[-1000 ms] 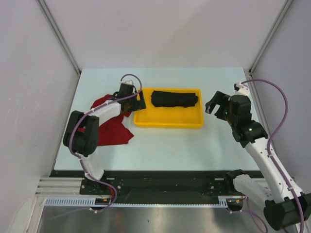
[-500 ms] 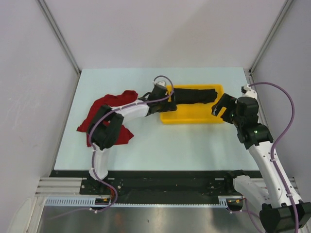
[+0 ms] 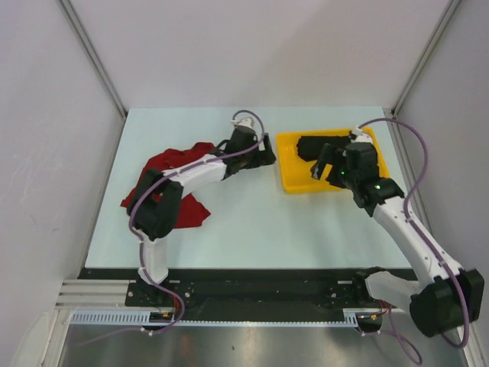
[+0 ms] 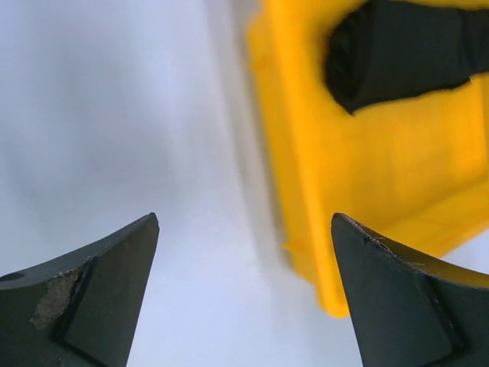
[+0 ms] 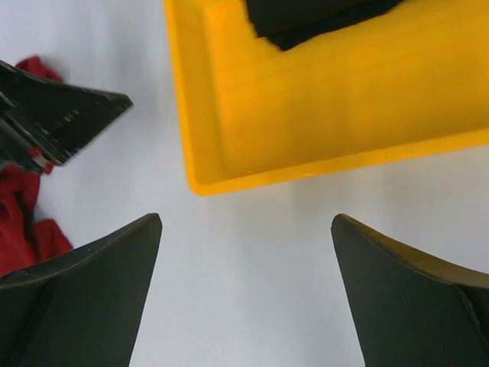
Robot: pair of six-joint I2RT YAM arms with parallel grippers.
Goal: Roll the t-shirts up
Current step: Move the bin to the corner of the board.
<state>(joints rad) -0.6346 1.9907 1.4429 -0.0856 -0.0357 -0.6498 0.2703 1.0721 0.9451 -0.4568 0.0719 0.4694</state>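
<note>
The black t-shirt (image 3: pixel 309 145) lies rolled in the yellow tray (image 3: pixel 296 177) at the back right. It also shows in the left wrist view (image 4: pixel 397 53) and the right wrist view (image 5: pixel 306 17). The deep red t-shirt (image 3: pixel 164 177) lies crumpled on the table at the left, partly under the left arm, and shows at the right wrist view's left edge (image 5: pixel 23 222). My left gripper (image 3: pixel 263 154) is open and empty just left of the tray (image 4: pixel 359 176). My right gripper (image 3: pixel 322 162) is open and empty, above the tray's near part.
The tray (image 5: pixel 328 99) stands close to the table's right edge. Grey walls close in the table on the left, back and right. The left gripper's fingers (image 5: pixel 69 115) show in the right wrist view, near the tray's left corner.
The yellow tray with the black t-shirt has slid right across the table, with the left gripper following at its left edge. The right gripper has moved left, over the tray.
</note>
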